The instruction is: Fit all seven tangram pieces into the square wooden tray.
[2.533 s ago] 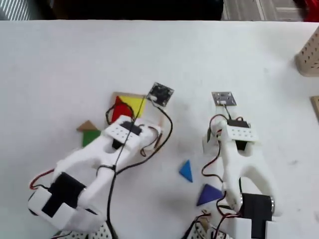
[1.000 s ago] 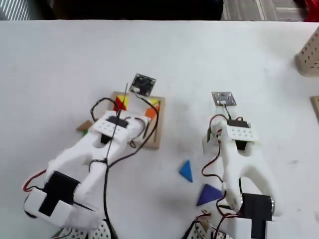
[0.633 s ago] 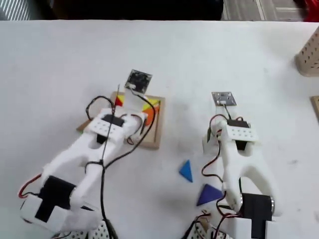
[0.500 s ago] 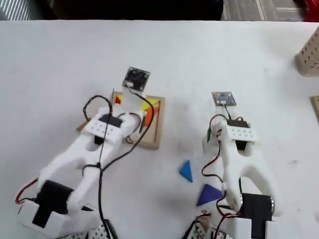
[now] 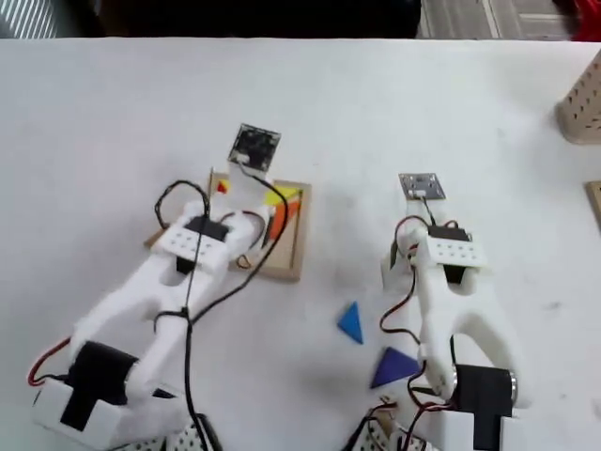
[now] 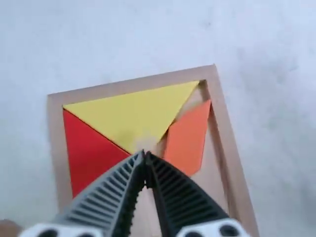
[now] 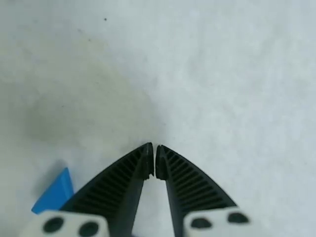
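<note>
Hovering over the tray (image 6: 133,83), left hand (image 6: 144,155) closed, empty; blue triangle (image 5: 350,322) lies off the tray, nearer the closed right hand (image 7: 153,150).

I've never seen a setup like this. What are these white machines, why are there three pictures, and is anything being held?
These are two small robot arms side by side at a white table: a left arm and a right arm. One picture looks down from a fixed camera above. The other two come from a camera on each arm's wrist, looking along its black hand. The left hand hangs over a wooden tray that holds a yellow triangle, a red triangle and an orange piece. The right hand is over bare table. A blue triangle and a purple triangle lie loose beside that arm. Both hands are shut and hold nothing.
</note>
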Robot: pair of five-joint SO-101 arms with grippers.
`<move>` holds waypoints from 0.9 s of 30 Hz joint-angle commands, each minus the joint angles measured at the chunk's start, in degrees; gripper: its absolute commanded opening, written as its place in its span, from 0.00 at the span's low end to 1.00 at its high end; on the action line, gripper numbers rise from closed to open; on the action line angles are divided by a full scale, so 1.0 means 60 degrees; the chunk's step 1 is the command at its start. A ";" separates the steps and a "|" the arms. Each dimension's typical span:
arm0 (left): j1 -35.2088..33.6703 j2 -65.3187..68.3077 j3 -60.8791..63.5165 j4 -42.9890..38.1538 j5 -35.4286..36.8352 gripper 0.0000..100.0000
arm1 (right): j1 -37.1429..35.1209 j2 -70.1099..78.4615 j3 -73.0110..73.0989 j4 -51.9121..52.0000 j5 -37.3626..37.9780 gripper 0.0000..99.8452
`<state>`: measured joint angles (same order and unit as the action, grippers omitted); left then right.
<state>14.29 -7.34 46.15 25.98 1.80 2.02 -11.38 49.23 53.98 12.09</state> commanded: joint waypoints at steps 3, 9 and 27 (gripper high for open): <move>-0.0081 -0.0403 -0.0059 -0.0234 -0.0059 0.02 | -0.0095 -0.0447 -0.0044 -0.0051 0.0132 0.02; -0.0081 -0.0403 -0.0059 -0.0234 -0.0073 0.02 | -0.0095 -0.0447 -0.0044 -0.0051 0.0132 0.02; -0.0286 -0.0403 -0.0073 -0.0293 -0.0073 0.02 | -0.0095 -0.0447 -0.0044 -0.0051 0.0132 0.02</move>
<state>13.14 -7.34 46.15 25.54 1.80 2.02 -11.38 49.23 53.98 12.09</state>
